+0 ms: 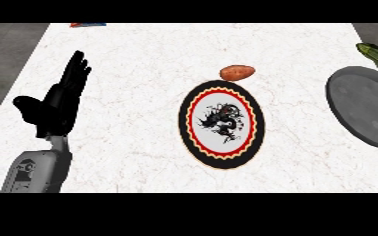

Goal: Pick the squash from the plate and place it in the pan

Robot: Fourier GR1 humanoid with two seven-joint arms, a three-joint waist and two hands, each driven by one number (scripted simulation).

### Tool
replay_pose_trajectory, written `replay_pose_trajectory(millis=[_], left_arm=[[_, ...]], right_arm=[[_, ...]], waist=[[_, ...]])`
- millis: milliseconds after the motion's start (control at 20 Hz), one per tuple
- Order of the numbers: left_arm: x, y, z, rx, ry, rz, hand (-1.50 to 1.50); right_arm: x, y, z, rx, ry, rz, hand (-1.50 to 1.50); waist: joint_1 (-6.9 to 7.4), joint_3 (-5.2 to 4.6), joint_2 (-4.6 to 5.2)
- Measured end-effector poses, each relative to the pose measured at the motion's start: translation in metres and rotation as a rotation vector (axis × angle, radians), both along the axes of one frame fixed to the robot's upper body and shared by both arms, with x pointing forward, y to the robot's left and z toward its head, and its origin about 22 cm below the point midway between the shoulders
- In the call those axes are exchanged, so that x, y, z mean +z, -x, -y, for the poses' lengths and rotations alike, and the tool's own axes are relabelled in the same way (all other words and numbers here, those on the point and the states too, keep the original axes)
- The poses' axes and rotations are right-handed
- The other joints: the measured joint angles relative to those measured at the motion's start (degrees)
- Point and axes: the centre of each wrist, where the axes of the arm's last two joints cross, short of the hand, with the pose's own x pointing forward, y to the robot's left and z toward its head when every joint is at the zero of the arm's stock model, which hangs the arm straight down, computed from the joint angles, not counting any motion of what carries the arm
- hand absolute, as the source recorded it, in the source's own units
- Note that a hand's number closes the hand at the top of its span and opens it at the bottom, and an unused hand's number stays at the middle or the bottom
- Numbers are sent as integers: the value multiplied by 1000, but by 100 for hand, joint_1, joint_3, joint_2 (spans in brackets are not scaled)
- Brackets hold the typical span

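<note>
A round plate (193, 130) with a black rim, a red ring and a dark dragon motif lies at the counter's middle, with nothing on it. At the right edge sits a grey pan (358, 105), partly cut off. Just beyond the pan, a green vegetable (368, 51) pokes in from the right edge; most of it is out of view. My left hand (60, 97) rests open at the left, fingers up, far from the plate. My right hand does not show.
An orange-brown potato-like vegetable (237, 72) lies on the counter touching the plate's far edge. A small blue and red item (87, 24) peeks in at the counter's far left edge. The counter top is white marble.
</note>
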Motion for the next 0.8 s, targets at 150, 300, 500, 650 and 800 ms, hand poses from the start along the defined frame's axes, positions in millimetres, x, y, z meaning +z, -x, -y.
replay_pose_trajectory(millis=[150, 300, 500, 650, 800], left_arm=[[4, -6, 4, -6, 5, 1, 0], [2, -8, 8, -11, 8, 2, 0], [2, -8, 5, -15, 10, -1, 0], [0, -9, 7, -17, 14, 0, 0], [2, -9, 9, -21, 12, 3, 0]], right_arm=[[-10, 1, 23, -22, 1, -3, 150], [-21, 6, 40, -41, -12, 1, 150], [-32, 12, 52, -31, -108, 2, -150], [-43, 14, 51, 6, -259, -43, -150], [-53, 17, 51, 55, -376, -65, -150]], waist=[[33, 7, 19], [80, 14, 41], [113, 21, 53], [139, 27, 68], [153, 33, 73]])
